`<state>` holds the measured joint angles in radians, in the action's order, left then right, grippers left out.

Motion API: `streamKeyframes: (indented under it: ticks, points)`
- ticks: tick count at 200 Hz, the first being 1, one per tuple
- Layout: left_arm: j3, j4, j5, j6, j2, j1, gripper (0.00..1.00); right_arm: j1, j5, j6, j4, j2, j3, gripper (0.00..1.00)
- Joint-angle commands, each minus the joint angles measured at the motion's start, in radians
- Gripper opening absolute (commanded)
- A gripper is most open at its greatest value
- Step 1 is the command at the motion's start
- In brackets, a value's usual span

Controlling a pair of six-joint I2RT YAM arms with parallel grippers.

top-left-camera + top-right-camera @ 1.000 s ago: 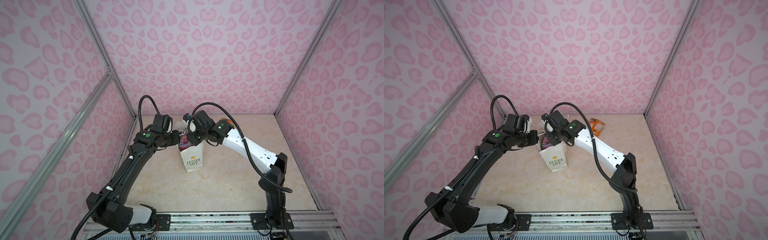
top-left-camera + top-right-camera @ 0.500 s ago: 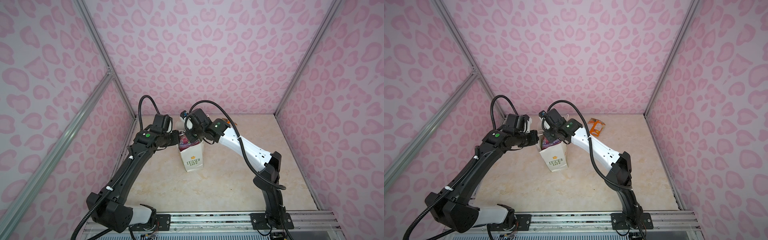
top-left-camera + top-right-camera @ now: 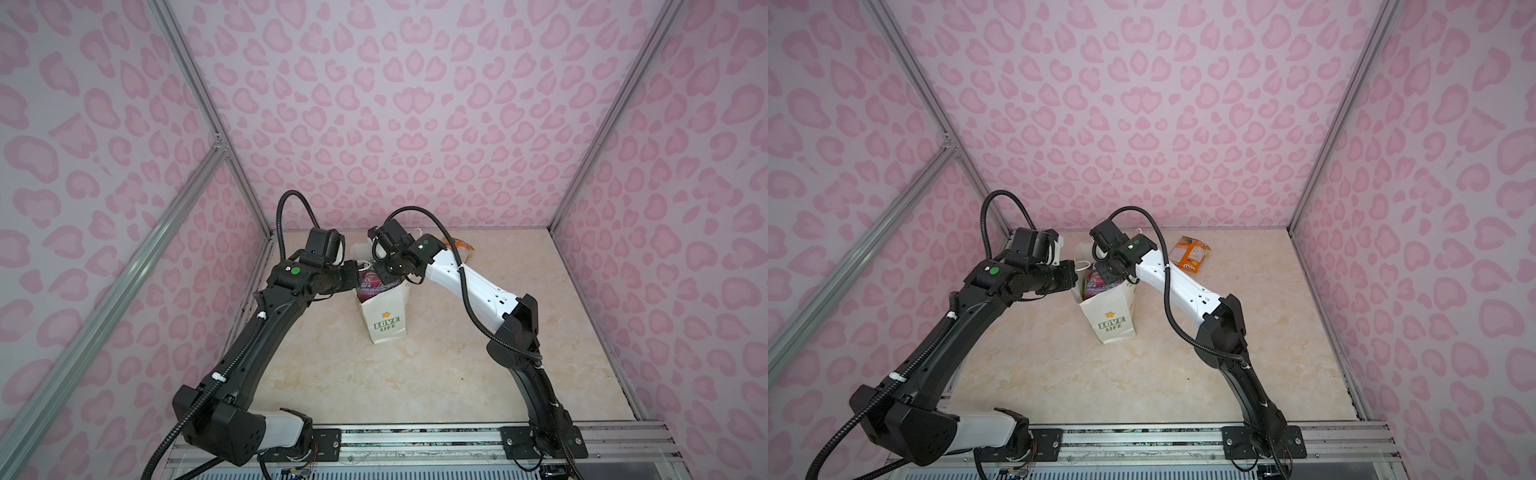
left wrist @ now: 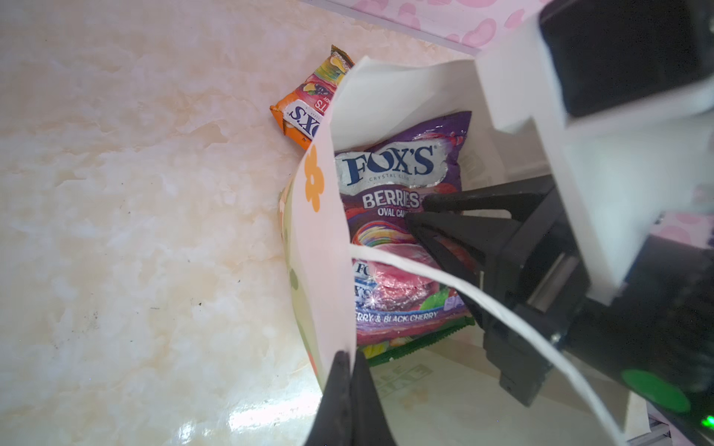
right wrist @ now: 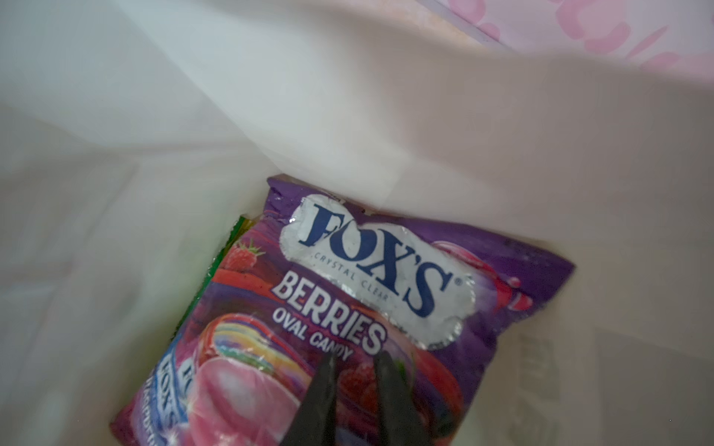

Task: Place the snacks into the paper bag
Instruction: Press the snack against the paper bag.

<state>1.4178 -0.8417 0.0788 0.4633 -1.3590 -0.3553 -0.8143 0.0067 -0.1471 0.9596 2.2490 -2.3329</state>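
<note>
right gripper [image 4: 417, 210] has sunk deeper into the tall cream-white paper bag [image 3: 384, 320], jaws barely apart over the glossy purple fox's packet [image 5: 367, 270], grip unclear; left gripper [image 4: 347, 357] pinches its rim; orange crinkly packet [image 3: 1190, 253] lies behind.

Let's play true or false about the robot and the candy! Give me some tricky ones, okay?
1. The paper bag stands upright. True.
2. The left tool pinches the bag's rim. True.
3. The orange packet is inside the bag. False: it lies on the table behind the bag.
4. The top packet in the bag is green. False: the purple packet is on top, and a green packet peeks out beneath it.
5. The right tool reaches into the bag. True.
</note>
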Motion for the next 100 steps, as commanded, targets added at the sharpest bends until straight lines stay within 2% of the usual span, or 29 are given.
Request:
streamKeyframes:
  ticks: [1, 23, 40, 61, 75, 100]
  points:
    - [0.004, -0.004, 0.004, -0.004, 0.000, 0.001, 0.04, -0.002, -0.026, -0.023, 0.051, 0.015, -0.044, 0.23]
    - [0.004, -0.003, 0.001, -0.005, -0.001, 0.000, 0.04, -0.020, -0.055, -0.002, 0.048, -0.027, -0.097, 0.29]
    - [0.004, -0.005, 0.001, -0.004, 0.000, 0.001, 0.04, -0.044, -0.041, 0.023, -0.004, -0.097, -0.070, 0.38]
    - [0.004, -0.005, 0.001, -0.004, 0.000, 0.001, 0.04, -0.051, -0.052, 0.022, -0.117, -0.219, 0.045, 0.50]
    - [0.004, -0.005, 0.000, -0.006, 0.001, 0.000, 0.04, -0.047, -0.060, 0.013, -0.191, -0.310, 0.145, 0.63]
    - [0.004, -0.006, 0.001, -0.004, -0.001, 0.001, 0.03, -0.031, -0.050, 0.002, -0.257, -0.445, 0.268, 0.76]
